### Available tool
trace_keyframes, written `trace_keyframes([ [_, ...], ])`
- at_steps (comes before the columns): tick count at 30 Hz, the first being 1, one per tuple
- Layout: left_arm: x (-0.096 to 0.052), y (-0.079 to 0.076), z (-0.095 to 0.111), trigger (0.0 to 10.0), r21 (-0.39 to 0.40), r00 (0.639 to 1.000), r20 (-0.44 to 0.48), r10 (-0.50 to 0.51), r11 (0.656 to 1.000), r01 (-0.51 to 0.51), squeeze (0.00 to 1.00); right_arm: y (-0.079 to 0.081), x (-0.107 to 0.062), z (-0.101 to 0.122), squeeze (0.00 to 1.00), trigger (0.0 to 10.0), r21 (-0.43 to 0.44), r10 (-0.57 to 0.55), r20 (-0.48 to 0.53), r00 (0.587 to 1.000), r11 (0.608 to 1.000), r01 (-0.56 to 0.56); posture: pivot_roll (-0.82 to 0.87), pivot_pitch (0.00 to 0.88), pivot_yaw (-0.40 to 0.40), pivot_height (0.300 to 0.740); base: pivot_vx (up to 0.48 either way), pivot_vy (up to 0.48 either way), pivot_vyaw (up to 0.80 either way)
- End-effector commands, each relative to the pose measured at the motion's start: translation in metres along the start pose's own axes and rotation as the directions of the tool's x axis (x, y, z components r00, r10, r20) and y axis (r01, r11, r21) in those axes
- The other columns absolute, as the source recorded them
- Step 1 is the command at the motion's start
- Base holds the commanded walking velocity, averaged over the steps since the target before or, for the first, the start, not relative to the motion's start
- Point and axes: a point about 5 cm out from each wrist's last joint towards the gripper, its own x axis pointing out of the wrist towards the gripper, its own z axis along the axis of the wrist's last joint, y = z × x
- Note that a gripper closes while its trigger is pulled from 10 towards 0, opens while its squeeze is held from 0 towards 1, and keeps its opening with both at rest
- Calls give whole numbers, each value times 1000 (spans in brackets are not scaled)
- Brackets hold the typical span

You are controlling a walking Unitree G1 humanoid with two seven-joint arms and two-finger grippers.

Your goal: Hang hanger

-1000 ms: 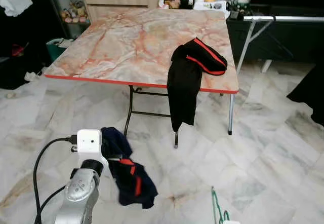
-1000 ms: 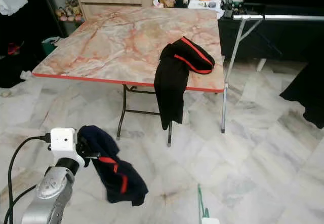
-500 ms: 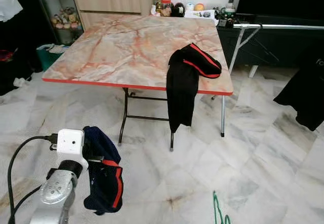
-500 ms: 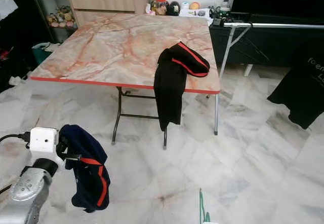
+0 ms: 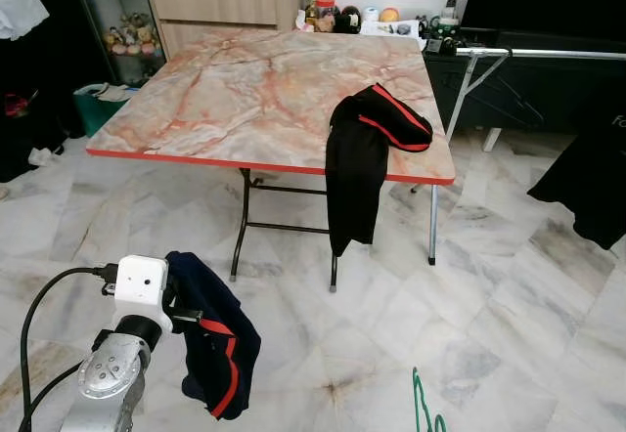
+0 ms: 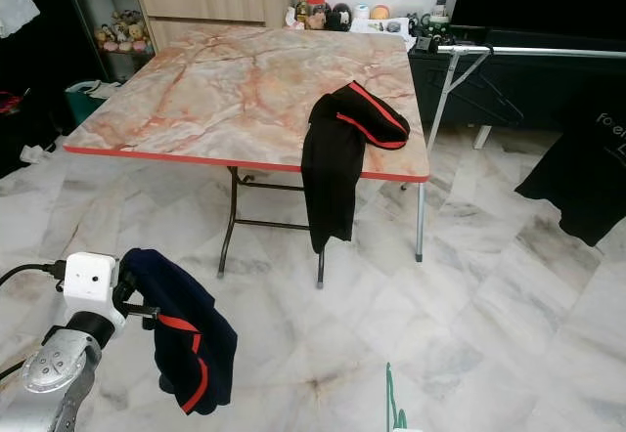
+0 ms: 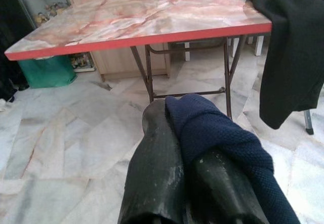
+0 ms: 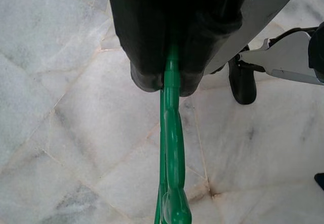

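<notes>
- Right claw (image 8: 171, 84) clenched on thin green plastic hanger (image 8: 171, 153), low over marble floor (image 8: 61, 112).
- Left claw (image 7: 174, 148) pinches knitted navy garment (image 5: 220, 339), red-striped, hanging limp.
- Black garment (image 5: 357, 158) drapes off marble-pattern worktop (image 5: 254, 90).

head pair: forward-down, share bench (image 5: 264, 90) | left wrist: low, toward bench | right wrist: close above floor (image 8: 61, 107)

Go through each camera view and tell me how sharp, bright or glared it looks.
Head views: evenly lit and sharp, soft sheen on the marble floor, no hard shadows. Left wrist view: the table is crisp, the near left claw and navy garment are soft. Right wrist view: the right claw is dark and blurred, the green hanger and tiles brighter.
</notes>
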Motion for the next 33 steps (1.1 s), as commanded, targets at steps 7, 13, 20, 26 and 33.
trace_keyframes([
  [7, 2, -1, 9, 10000, -3, 999, 44, -7, 1000, 7, 0, -1, -1, -5, 0, 10000, 13, -7, -15, 1000, 1000, 7, 0, 22, 43, 740, 192, 0, 0],
  [13, 2, -2, 8, 10000, -7, 999, 41, -8, 1000, 8, 0, -2, -1, -5, 0, 10000, 17, -16, -25, 1000, 1000, 16, -2, 26, 44, 740, 305, 0, -402],
  [20, 1, -4, 8, 10000, -14, 999, 39, -8, 1000, 9, 0, -2, -1, -6, 0, 10000, -4, -14, -27, 1000, 1000, 14, 1, 34, 42, 740, 305, 0, -496],
  [26, 1, -4, 7, 10000, -17, 999, 35, -5, 1000, 6, 0, -1, -1, -5, 0, 10000, 0, -10, -20, 1000, 1000, 10, 1, 42, 40, 740, 310, 0, 0],
  [33, 4, 0, 11, 10000, -15, 999, 42, 7, 1000, -7, 0, -2, 0, -4, 0, 10000, 6, -12, -15, 1000, 1000, 12, 0, 51, 38, 740, 316, 0, 0],
])
